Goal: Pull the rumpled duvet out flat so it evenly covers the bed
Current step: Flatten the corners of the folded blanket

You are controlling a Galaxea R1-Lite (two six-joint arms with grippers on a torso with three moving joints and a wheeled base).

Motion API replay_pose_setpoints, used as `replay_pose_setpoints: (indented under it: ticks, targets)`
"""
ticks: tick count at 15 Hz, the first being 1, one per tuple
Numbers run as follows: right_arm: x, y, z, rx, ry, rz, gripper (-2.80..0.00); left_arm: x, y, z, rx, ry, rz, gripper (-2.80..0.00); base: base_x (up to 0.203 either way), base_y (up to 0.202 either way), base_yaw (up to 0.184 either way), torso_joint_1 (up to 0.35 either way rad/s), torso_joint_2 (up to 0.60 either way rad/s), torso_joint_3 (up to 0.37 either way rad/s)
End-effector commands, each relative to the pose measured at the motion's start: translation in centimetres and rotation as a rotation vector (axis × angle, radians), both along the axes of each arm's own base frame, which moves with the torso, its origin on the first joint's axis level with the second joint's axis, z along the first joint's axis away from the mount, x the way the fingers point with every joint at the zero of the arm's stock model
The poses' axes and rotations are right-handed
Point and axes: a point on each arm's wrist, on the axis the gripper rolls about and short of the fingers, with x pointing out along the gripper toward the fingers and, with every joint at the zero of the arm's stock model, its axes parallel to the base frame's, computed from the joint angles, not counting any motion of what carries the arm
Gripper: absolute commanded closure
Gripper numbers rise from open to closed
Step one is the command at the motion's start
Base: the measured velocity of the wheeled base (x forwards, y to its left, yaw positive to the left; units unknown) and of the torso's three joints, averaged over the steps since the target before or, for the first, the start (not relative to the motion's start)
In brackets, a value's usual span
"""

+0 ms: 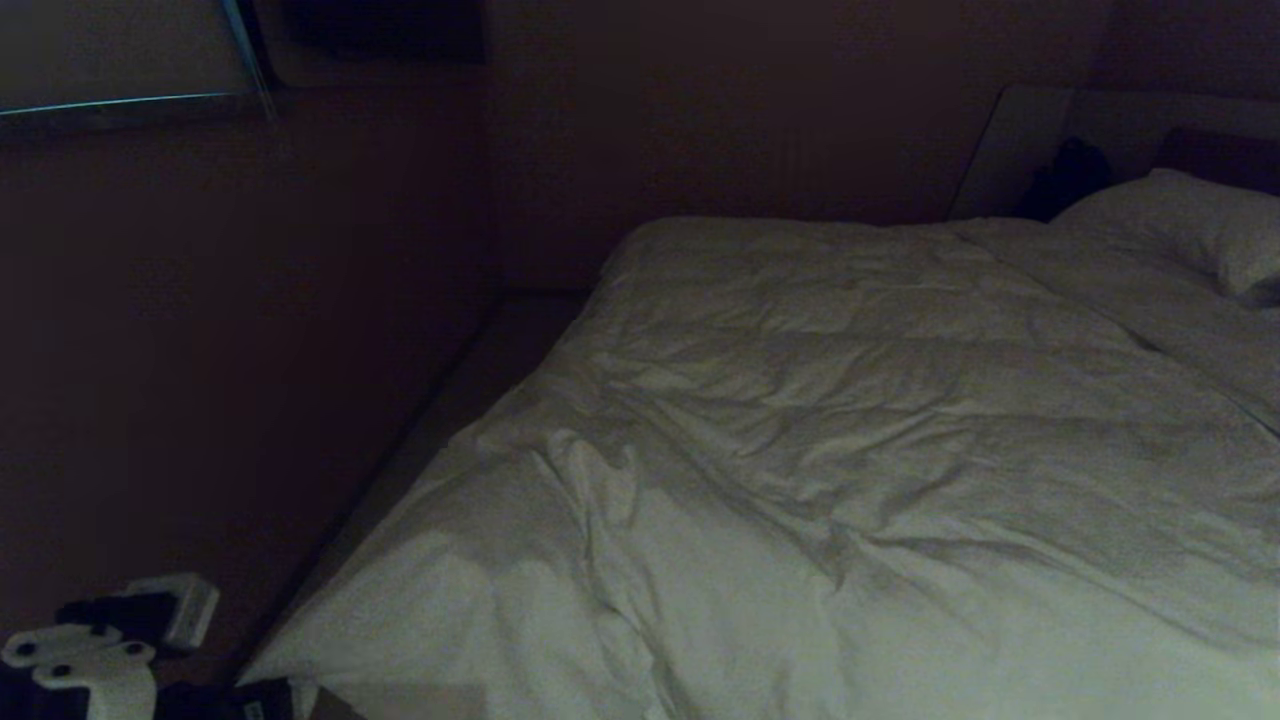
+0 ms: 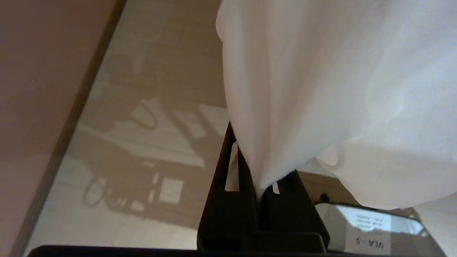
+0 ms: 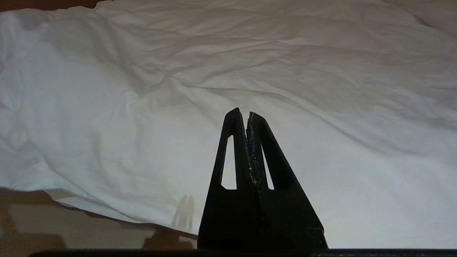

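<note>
Left gripper (image 2: 262,185) clenched on a gathered fold of the duvet (image 1: 860,420); the white cloth funnels down into the pinch in the left wrist view and billows away from it, hanging free of the bed at that point. In the head view the left arm shows only at the lower left corner, beside and below the near left corner of the bed (image 1: 470,390), so the duvet lies up and to the right of the tool.

Right gripper (image 3: 248,117) clamped tight on nothing, parked over the near edge of the duvet, tips apart from the cloth.

Duvet spread over most of the mattress, long axis running from the near corner up toward the pillow (image 1: 1190,225) at the far right. Creases fan out from a raised ridge near the left corner. Far edge reaches close to the pillow; left edge drapes at the side rail. Left arm is plainly the nearer to that corner.

Judgement: the coming pull wants to run outward and down from the corner, away from the pillow end, to draw the ridge flat.

Floor (image 2: 142,107) pale, wood-patterned, with a dark skirting line along the wall. Room dim; a framed panel (image 1: 120,50) high at left, possibly a window or screen, too dark to say.
</note>
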Motion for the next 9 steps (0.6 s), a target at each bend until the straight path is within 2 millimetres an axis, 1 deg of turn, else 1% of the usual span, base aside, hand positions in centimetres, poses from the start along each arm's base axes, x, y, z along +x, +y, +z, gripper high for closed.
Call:
replay_pose_setpoints:
  ticks: [1, 4, 7, 9]
  targets:
    - [0.0, 0.0, 0.0, -0.001, 0.001, 0.001, 0.0, -1.5, 0.5, 1.1, -0.016, -0.061, 0.006, 0.0, 0.0, 0.0, 0.0, 0.0, 0.0, 0.0]
    - [0.0, 0.0, 0.0, -0.001, 0.001, 0.002, 0.0, -4.0, 1.3, 2.3, -0.023, -0.099, 0.003, 0.0, 0.0, 0.0, 0.0, 0.0, 0.0, 0.0]
    - [0.0, 0.0, 0.0, -0.001, 0.0, 0.001, 0.0, -6.5, 2.1, 3.7, -0.023, -0.071, -0.011, 0.0, 0.0, 0.0, 0.0, 0.0, 0.0, 0.0]
    - [0.0, 0.0, 0.0, -0.001, 0.0, 0.0, 0.0, -8.3, 2.6, 5.0, -0.042, -0.095, -0.023, 0.0, 0.0, 0.0, 0.0, 0.0, 0.0, 0.0]
